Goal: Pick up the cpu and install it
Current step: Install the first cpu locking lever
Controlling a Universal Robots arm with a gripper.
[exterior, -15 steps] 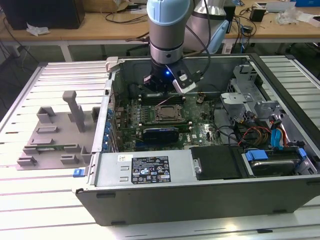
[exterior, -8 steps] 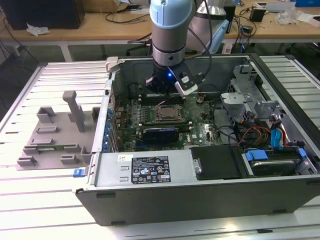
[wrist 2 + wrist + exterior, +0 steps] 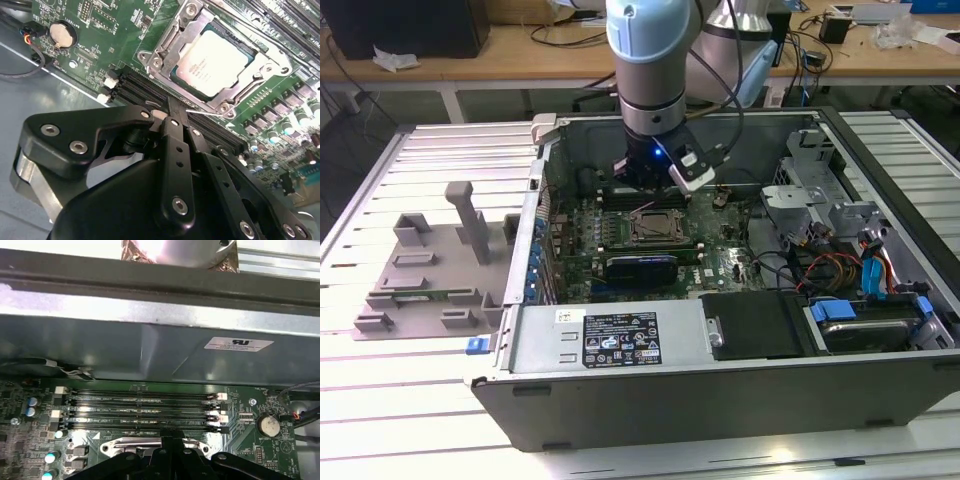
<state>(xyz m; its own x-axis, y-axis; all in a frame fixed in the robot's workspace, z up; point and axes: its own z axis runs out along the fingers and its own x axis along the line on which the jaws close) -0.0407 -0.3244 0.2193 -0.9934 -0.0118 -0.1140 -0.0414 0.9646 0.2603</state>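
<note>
The cpu, a small square chip with a silver-grey top, lies flat inside the metal-framed socket on the green motherboard. The socket's frame is open around it, and a thin wire lever runs along its near edge. My gripper hangs just beside that edge, its black fingers drawn together with nothing between them. In the exterior view the gripper stands over the socket inside the open computer case. In the first wrist view the gripper sits right by the socket frame.
Several empty memory slots run between the socket and the case wall. A coin battery sits on the board. Grey plastic tray blocks lie at the exterior view's left. Drive bays and cables fill the case's right side.
</note>
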